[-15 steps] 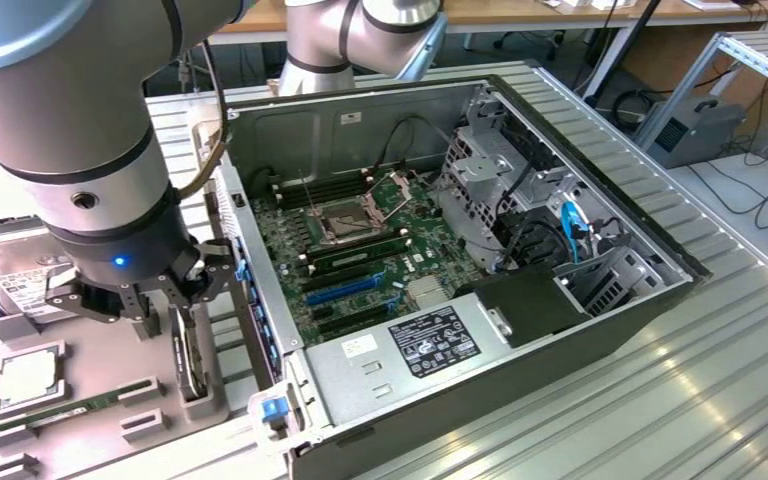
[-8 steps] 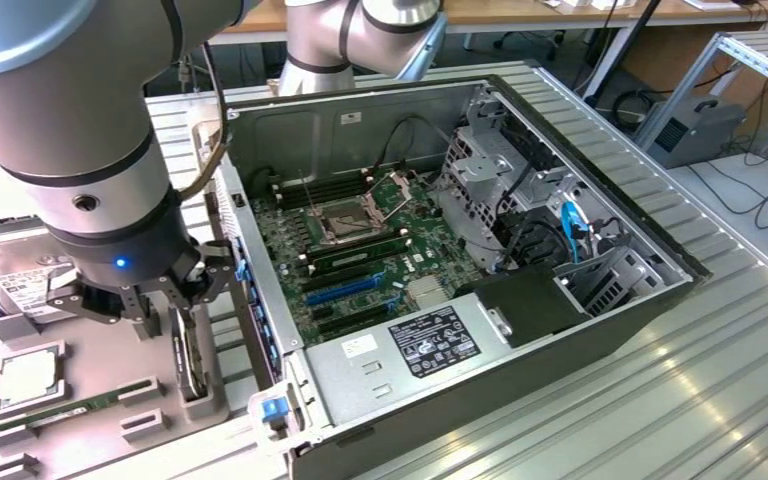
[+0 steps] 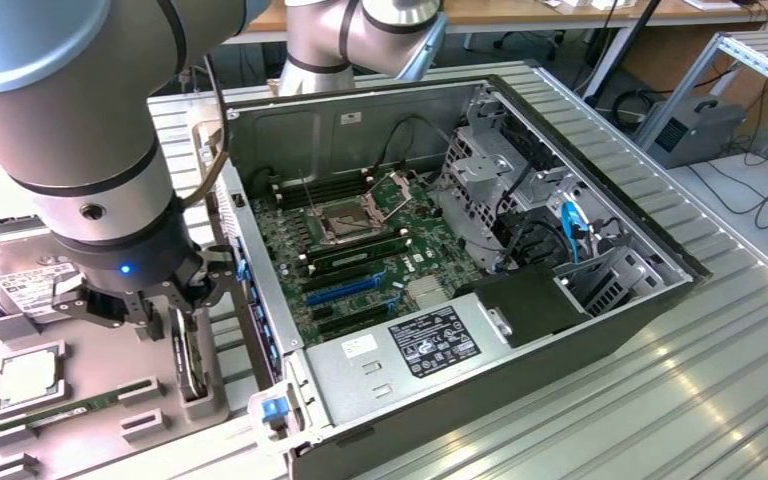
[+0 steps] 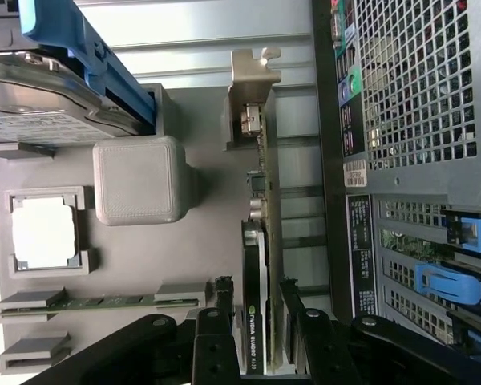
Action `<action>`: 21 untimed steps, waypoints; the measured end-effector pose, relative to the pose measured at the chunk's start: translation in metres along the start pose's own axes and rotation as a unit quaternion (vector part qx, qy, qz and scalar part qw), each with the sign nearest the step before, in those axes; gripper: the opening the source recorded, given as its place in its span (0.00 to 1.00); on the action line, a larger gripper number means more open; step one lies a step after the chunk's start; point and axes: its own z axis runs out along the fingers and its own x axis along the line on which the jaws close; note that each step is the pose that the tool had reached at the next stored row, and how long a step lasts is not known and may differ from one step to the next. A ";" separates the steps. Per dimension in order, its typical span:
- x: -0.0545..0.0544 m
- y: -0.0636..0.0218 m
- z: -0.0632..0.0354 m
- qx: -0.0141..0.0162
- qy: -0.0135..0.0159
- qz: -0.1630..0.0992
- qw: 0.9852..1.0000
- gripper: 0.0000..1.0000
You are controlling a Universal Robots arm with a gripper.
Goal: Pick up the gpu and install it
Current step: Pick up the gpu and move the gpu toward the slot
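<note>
— While the exterior view takes in the whole scene from above, we see the end effector (image 3: 171, 322) set low over the gpu (image 3: 193, 368). The gpu stands on its long edge in a slot of the grey holder tray (image 3: 104, 350), just beside the open computer case (image 3: 357, 125), on the exterior view's left.

— The wrist view gives us the closer look. The end effector (image 4: 256, 290) is parted, with one of its black fingers (image 4: 223, 293) on each side of the gpu (image 4: 260, 249). We see a slit of grey tray between one finger and the card. The other sits so close that we cannot say whether it touches.

— Any writing?

— A black sticker on the card reads NVIDIA QUADRO, and we cannot make out what follows it. In the exterior view the power supply (image 3: 411, 350) carries a label too small for us to read.

— And the room around the card?

— It is tight on one side. The case's perforated rear panel (image 4: 417, 80), with its blue tabs (image 4: 443, 281), runs alongside the card with a narrow strip of ribbed metal tabletop between them. On the other side the tray lies bare as far as the memory stick (image 4: 104, 302), the processor (image 4: 44, 233) and a grey block (image 4: 140, 180). The card's silvery bracket (image 4: 252, 80) is at the end away from the fingers, near the hard drive (image 4: 48, 112).

— The exterior view adds the case's inside: the motherboard (image 3: 398, 250) lies uncovered, and the ribbed metal tabletop (image 3: 704, 400) stretches wide beyond the case.
</note>
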 end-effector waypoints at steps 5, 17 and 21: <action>-0.002 -0.0003 0.0096 0.000 0.000 0.000 1.000 0.36; -0.002 -0.0008 0.0221 0.000 0.000 0.000 1.000 0.36; -0.002 -0.0009 0.0248 0.000 0.000 0.000 1.000 0.36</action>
